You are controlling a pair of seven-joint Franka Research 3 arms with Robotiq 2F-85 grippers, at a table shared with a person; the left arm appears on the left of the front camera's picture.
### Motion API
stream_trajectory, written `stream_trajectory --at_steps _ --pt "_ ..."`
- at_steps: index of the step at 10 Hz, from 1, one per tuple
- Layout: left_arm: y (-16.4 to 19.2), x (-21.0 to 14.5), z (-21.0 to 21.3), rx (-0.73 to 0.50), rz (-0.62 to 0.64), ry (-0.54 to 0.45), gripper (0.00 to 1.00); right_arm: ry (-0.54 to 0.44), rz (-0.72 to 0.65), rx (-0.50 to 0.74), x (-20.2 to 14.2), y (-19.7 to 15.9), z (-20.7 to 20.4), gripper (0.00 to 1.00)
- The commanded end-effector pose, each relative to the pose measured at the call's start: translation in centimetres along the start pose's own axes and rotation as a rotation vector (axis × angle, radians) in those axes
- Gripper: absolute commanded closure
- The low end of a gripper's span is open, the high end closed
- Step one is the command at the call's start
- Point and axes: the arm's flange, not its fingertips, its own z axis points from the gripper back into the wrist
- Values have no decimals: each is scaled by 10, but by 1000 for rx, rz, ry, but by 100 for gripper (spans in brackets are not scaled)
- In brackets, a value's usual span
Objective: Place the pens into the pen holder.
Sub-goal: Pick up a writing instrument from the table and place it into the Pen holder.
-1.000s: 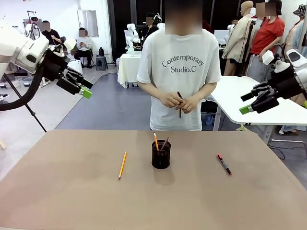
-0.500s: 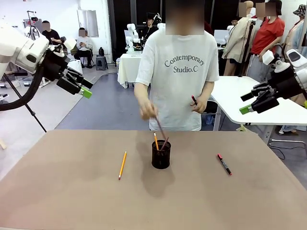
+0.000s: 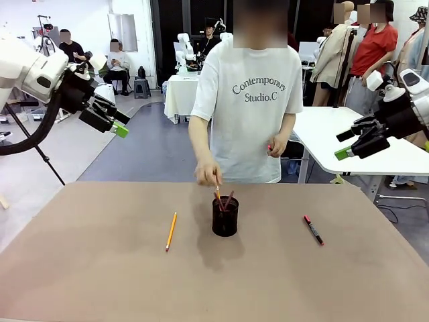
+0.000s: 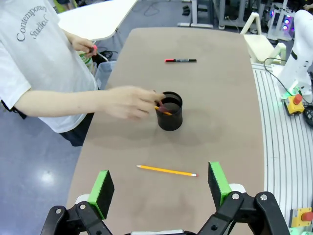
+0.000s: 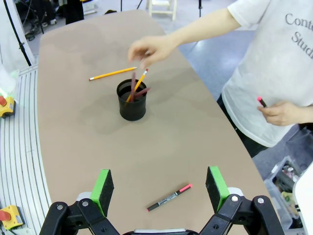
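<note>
Here, left arm (image 3: 33, 70) and right arm (image 3: 412, 84) hover high, jaws apart. The person's hand (image 3: 208, 174) reaches down over the pen holder (image 3: 225, 218).

A: Surfaces?
B: Table (image 3: 80, 268): matt brown, smooth, no glare. Pen holder (image 3: 225, 225): black, dull finish. Can't resolve any mesh from here.
A: Pens?
B: Pencil (image 3: 171, 231): yellow-orange lacquer, slight sheen. Marker (image 3: 313, 230): smooth black plastic, red ends.
A: Your hardware?
B: My left gripper (image 4: 160, 186): pads (image 4: 103, 188) matt green, rubbery look. Links matt black. Arm shell (image 3: 30, 67): glossy white plastic. Person's T-shirt (image 3: 248, 134): soft white cloth, matt.
</note>
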Motion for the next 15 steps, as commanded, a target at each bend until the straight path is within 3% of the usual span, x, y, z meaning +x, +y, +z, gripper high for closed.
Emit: stream_trajectory --at_steps 1,2,4,7,9,12,14,15 --pt "0 0 0 2 -3 5 0 -10 -1 2 3 0 0 0" --pt "0 0 0 2 -3 5 0 0 0 0 0 0 0 0" --pt "0 0 0 2 -3 5 0 101 -204 -143 20 -20 -43 0" --pt "0 0 0 2 -3 5 0 391 -375 -220 40 -35 -93 0" --pt "0 0 0 2 -3 5 0 534 -529 -212 37 -49 -110 0" --pt "0 0 0 2 -3 5 0 590 -606 -191 26 -68 -114 0" --pt "0 0 0 2 -3 5 0 571 -635 -198 20 -74 -109 0" --pt "0 0 0 2 -3 5 0 540 -588 -185 20 -71 -103 0"
